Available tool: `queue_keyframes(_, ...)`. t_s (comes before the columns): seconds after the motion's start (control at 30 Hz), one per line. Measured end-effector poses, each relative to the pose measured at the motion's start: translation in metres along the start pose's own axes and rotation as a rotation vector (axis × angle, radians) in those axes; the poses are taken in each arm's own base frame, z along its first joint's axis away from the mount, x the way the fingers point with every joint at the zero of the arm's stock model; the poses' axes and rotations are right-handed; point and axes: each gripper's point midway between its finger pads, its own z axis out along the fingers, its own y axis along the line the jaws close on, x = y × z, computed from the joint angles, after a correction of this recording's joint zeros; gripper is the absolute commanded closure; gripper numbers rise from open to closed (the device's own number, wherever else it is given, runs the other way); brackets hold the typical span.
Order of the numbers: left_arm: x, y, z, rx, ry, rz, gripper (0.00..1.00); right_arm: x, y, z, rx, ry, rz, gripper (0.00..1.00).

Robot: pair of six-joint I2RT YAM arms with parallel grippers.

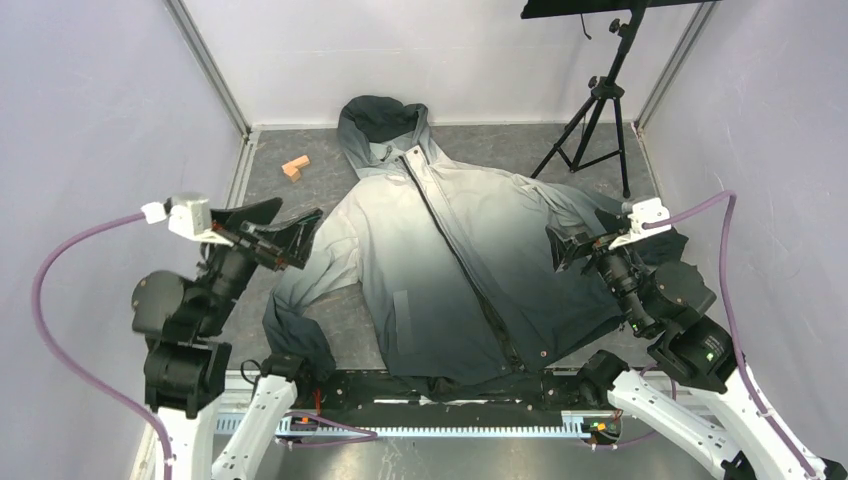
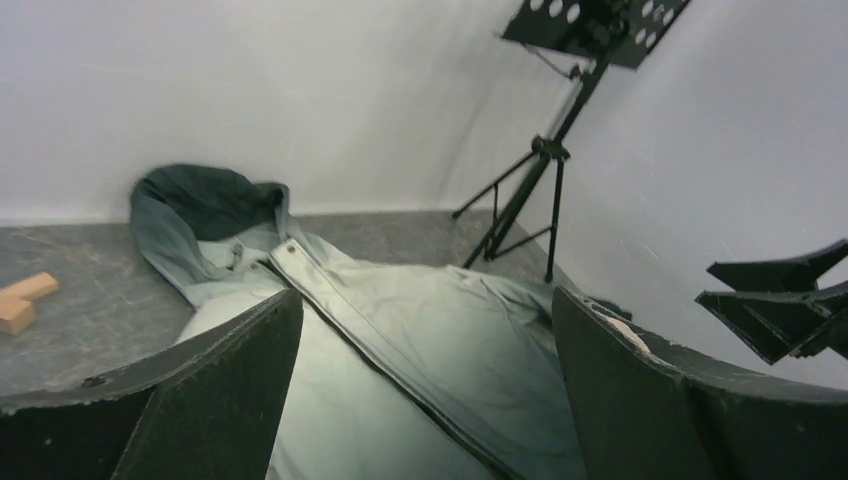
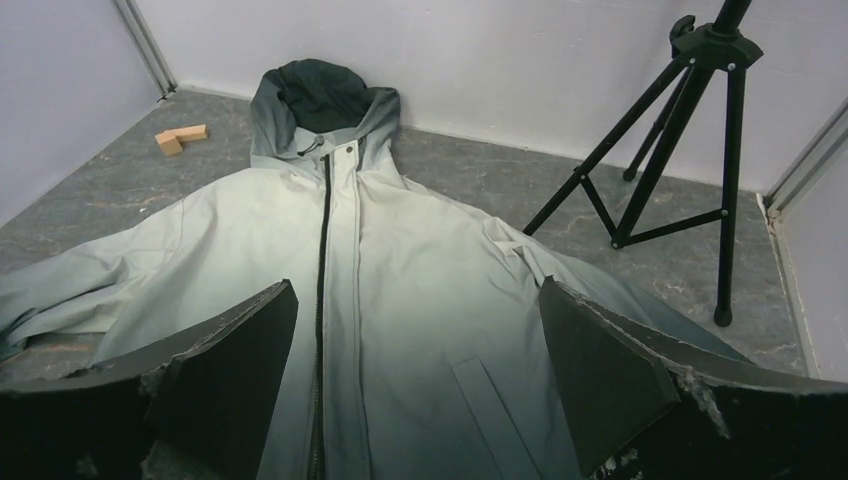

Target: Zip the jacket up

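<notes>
The jacket lies flat on its back on the grey floor, dark hood at the far side, charcoal hem toward the arm bases. Its dark centre zipper runs from collar to hem; I cannot tell where the slider sits. The jacket also shows in the left wrist view and the right wrist view. My left gripper is open and empty, raised above the jacket's left sleeve. My right gripper is open and empty, raised above the right sleeve. Both hold clear of the cloth.
A small wooden block lies on the floor at the far left. A black tripod stand stands at the far right. White walls close in three sides. A black rail runs along the near edge at the hem.
</notes>
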Motion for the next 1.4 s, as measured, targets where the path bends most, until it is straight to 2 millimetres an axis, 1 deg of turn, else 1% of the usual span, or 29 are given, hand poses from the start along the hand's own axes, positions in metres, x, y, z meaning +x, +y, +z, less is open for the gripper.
queue_keyframes(0.07,0.013,0.001,0.013,0.019,0.065,-0.015,0.0,0.002,0.002,0.0,-0.009,0.007,-0.003,0.02)
queue_keyframes(0.13,0.032,0.006,0.026,0.025,0.145,-0.038,0.0,0.007,0.007,0.003,-0.032,0.023,-0.01,0.02)
queue_keyframes(0.2,0.056,0.015,0.037,0.012,0.229,-0.079,0.0,0.017,0.013,0.007,-0.056,0.051,-0.021,0.02)
queue_keyframes(0.23,0.07,0.02,0.04,-0.001,0.271,-0.101,0.0,0.025,0.018,0.01,-0.078,0.07,-0.029,0.02)
queue_keyframes(0.3,0.097,0.03,0.043,-0.026,0.347,-0.154,0.0,0.049,0.032,0.018,-0.141,0.13,-0.051,0.02)
queue_keyframes(0.37,0.128,0.036,0.044,-0.038,0.426,-0.227,0.0,0.084,0.05,0.025,-0.221,0.212,-0.063,0.02)
queue_keyframes(0.4,0.14,0.038,0.044,-0.043,0.458,-0.261,0.0,0.103,0.057,0.028,-0.251,0.26,-0.065,0.02)
queue_keyframes(0.43,0.158,0.039,0.044,-0.04,0.504,-0.313,0.0,0.125,0.066,0.03,-0.287,0.316,-0.062,0.02)
queue_keyframes(0.5,0.184,0.041,0.044,-0.045,0.573,-0.385,0.0,0.165,0.075,0.029,-0.33,0.426,-0.056,0.02)
queue_keyframes(0.57,0.214,0.042,0.043,-0.057,0.66,-0.447,0.0,0.209,0.083,0.023,-0.365,0.559,-0.051,0.02)
queue_keyframes(0.6,0.225,0.04,0.041,-0.059,0.696,-0.465,0.0,0.226,0.084,0.018,-0.376,0.611,-0.047,0.02)
queue_keyframes(0.63,0.238,0.034,0.039,-0.056,0.743,-0.471,0.0,0.245,0.084,0.012,-0.38,0.67,-0.043,0.02)
queue_keyframes(0.67,0.246,0.026,0.036,-0.041,0.774,-0.473,0.0,0.257,0.084,0.007,-0.381,0.712,-0.04,0.02)
queue_keyframes(0.73,0.263,0.002,0.031,0.008,0.84,-0.441,0.0,0.277,0.081,-0.002,-0.367,0.778,-0.036,0.02)
queue_keyframes(0.8,0.278,-0.02,0.024,0.054,0.899,-0.411,0.0,0.286,0.074,-0.006,-0.328,0.815,-0.042,0.02)
queue_keyframes(0.83,0.284,-0.025,0.023,0.061,0.917,-0.402,0.0,0.288,0.07,-0.006,-0.304,0.822,-0.048,0.02)
queue_keyframes(0.87,0.291,-0.03,0.022,0.064,0.933,-0.403,0.0,0.289,0.066,-0.005,-0.282,0.826,-0.053,0.05)
queue_keyframes(0.9,0.297,-0.033,0.023,0.063,0.937,-0.413,0.0,0.291,0.062,-0.005,-0.254,0.831,-0.061,0.07)
queue_keyframes(1.0,0.317,-0.037,0.019,0.041,0.947,-0.464,0.01,0.294,0.053,-0.004,-0.195,0.843,-0.072,0.18)
queue_keyframes(1.07,0.333,-0.042,0.015,0.024,0.965,-0.512,0.04,0.297,0.05,-0.005,-0.174,0.858,-0.068,0.24)
queue_keyframes(1.1,0.34,-0.043,0.015,0.011,0.966,-0.536,0.06,0.299,0.051,-0.006,-0.17,0.866,-0.06,0.25)
queue_keyframes(1.13,0.349,-0.054,0.01,0.026,0.981,-0.552,0.1,0.3,0.051,-0.006,-0.169,0.873,-0.053,0.28)
queue_keyframes(1.17,0.355,-0.06,0.008,0.026,0.991,-0.573,0.14,0.301,0.052,-0.007,-0.167,0.876,-0.046,0.3)
queue_keyframes(1.27,0.375,-0.081,0.004,0.031,1.012,-0.645,0.24,0.307,0.053,-0.008,-0.16,0.875,-0.018,0.34)
queue_keyframes(1.4,0.398,-0.104,0.009,0.012,1.031,-0.746,0.28,0.319,0.051,-0.015,-0.148,0.891,-0.003,0.38)
